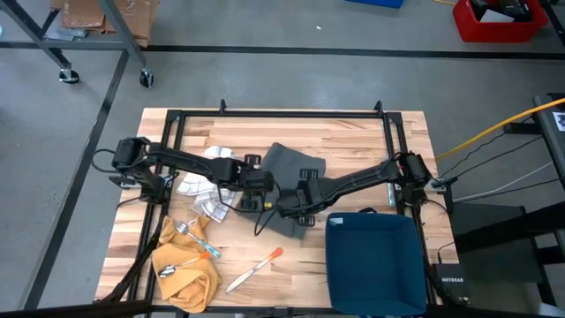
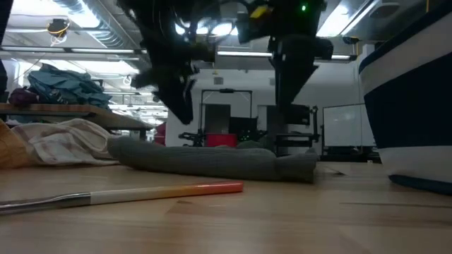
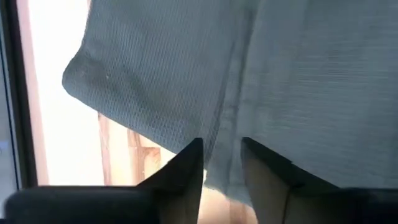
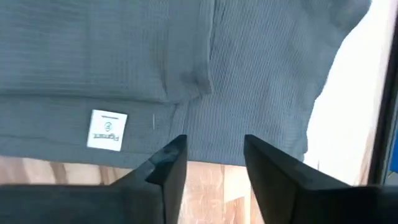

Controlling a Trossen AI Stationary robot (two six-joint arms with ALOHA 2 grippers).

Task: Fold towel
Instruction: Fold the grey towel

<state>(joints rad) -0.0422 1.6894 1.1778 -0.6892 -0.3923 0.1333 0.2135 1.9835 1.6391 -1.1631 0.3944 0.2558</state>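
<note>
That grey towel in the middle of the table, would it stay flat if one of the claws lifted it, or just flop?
Probably flop: the grey towel lies in soft, rounded folds in the low view. Its waffle-like weave looks grippy rather than slippery. It seems light, so a push would likely bunch it up rather than slide it whole.
</note>
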